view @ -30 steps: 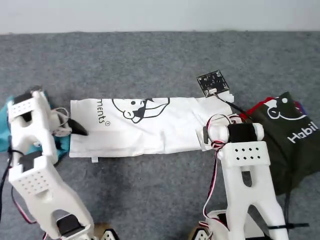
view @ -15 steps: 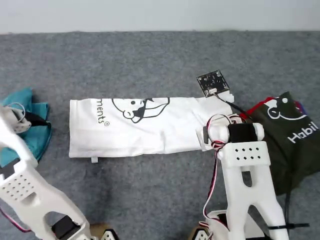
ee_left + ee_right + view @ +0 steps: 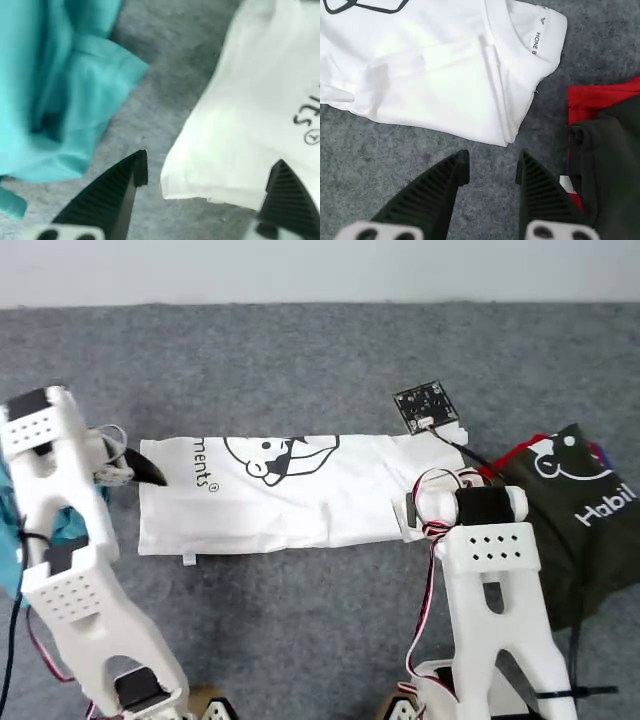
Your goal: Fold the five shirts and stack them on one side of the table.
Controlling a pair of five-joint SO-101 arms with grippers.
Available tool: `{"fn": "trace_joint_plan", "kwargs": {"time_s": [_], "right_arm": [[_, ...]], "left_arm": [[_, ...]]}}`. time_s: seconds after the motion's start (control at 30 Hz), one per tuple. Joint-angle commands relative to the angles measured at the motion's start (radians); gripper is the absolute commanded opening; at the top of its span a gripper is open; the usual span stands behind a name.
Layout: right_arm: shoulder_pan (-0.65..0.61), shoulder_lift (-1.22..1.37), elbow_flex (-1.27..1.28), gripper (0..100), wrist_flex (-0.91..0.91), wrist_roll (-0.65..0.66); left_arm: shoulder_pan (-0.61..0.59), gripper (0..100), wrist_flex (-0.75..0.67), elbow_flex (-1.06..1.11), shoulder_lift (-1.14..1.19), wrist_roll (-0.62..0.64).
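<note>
A white shirt (image 3: 290,490) with a black print lies folded into a long strip across the middle of the grey table (image 3: 300,360). My left gripper (image 3: 141,469) is at the strip's left end, by its near corner. In the left wrist view that gripper (image 3: 210,175) is open, and a corner of the white shirt (image 3: 260,110) lies between its fingers. A crumpled teal shirt (image 3: 55,90) lies beside it. My right gripper (image 3: 491,170) is open over bare table, just off the collar end of the white shirt (image 3: 435,75).
A black shirt (image 3: 580,520) with white print lies at the right edge on top of a red one (image 3: 520,455). The teal shirt (image 3: 70,525) peeks out behind the left arm. A small camera board (image 3: 425,407) sticks out above the right arm (image 3: 485,530).
The left arm swung out left over the teal shirt, then came back to the white shirt's left end. The right arm and the shirt stayed put.
</note>
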Motion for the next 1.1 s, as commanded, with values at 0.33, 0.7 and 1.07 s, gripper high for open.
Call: {"fn": "trace_joint_plan", "kwargs": {"time_s": [0.33,0.7,1.07], "right_arm": [[0.005,-0.027,-0.008,16.6,-0.013,0.011],[0.004,-0.027,-0.008,16.6,-0.013,0.011],[0.004,-0.027,-0.008,16.6,-0.013,0.011]], "left_arm": [[0.035,35,-0.080,0.001,0.244,0.011],[0.149,2,-0.066,0.001,0.235,0.005],[0.130,1,0.000,-0.033,0.207,0.009]]}}
